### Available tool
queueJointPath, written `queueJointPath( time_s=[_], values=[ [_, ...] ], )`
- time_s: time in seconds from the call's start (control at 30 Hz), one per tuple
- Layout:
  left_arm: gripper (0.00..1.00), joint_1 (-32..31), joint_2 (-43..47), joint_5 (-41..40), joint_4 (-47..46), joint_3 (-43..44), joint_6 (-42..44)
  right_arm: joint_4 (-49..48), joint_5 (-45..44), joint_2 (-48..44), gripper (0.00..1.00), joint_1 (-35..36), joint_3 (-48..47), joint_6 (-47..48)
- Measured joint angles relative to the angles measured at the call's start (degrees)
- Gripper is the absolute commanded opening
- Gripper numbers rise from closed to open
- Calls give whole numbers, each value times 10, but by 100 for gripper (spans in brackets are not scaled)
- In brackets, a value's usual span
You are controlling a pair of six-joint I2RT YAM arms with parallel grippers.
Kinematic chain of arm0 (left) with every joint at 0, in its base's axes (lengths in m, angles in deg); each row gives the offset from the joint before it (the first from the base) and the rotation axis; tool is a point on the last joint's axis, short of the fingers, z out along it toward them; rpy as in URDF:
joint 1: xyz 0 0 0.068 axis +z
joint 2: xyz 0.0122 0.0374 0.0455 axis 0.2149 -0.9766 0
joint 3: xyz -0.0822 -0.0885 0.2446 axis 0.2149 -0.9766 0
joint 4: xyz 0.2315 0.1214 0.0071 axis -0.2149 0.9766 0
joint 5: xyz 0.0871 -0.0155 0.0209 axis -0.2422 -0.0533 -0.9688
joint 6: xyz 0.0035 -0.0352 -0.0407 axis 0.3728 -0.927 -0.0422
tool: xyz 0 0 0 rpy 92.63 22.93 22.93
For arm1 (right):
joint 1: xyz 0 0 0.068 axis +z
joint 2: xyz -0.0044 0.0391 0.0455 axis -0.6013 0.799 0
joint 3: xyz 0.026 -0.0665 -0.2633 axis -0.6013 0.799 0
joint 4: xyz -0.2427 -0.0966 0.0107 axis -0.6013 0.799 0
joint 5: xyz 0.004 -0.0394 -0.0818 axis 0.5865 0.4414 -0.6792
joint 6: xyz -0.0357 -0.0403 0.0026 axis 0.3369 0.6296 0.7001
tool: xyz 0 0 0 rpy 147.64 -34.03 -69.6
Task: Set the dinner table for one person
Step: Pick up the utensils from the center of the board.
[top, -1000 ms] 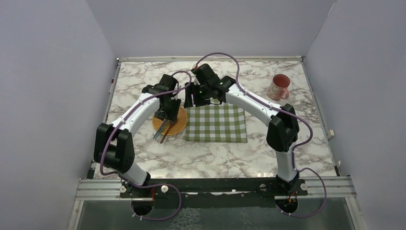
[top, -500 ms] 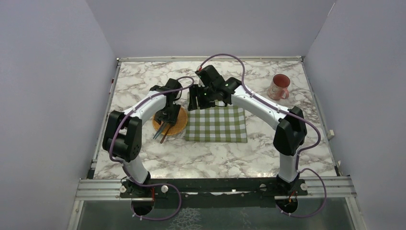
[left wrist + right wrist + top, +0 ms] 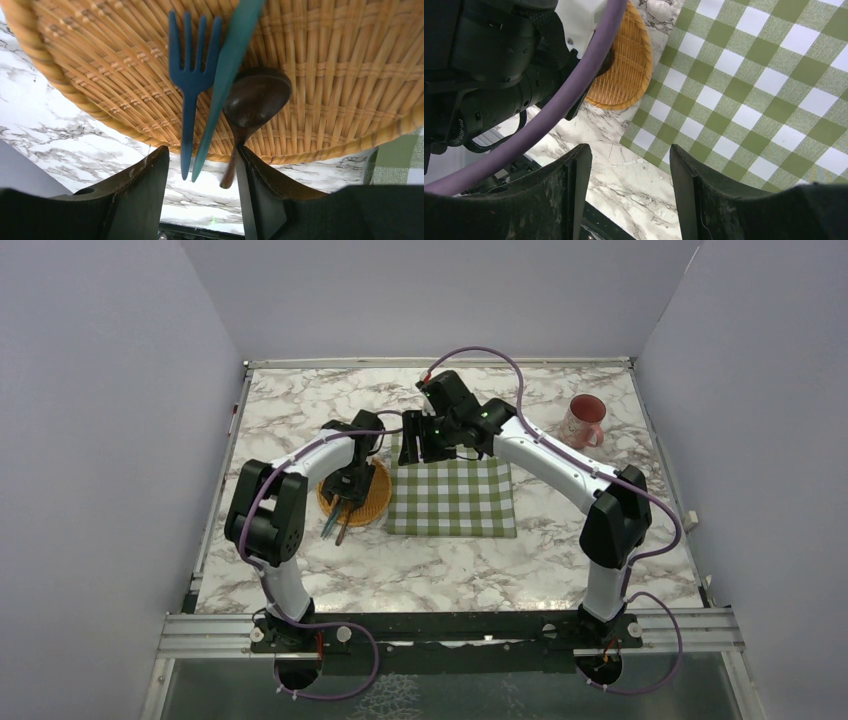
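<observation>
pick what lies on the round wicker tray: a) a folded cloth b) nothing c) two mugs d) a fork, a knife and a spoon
d: the left wrist view shows a blue fork, a teal knife and a dark wooden spoon lying side by side on the wicker tray.

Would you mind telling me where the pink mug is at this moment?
In the top view the pink mug stands near the marble table's far right corner, apart from the green checked cloth to its left.
</observation>
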Motion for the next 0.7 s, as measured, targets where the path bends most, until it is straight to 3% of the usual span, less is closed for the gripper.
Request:
queueJointPath(
  time_s=[0.7],
  values=[
    [54,-1,-9,-33,13,28,-2,-7,1,0,63,-9,3,4]
  ],
)
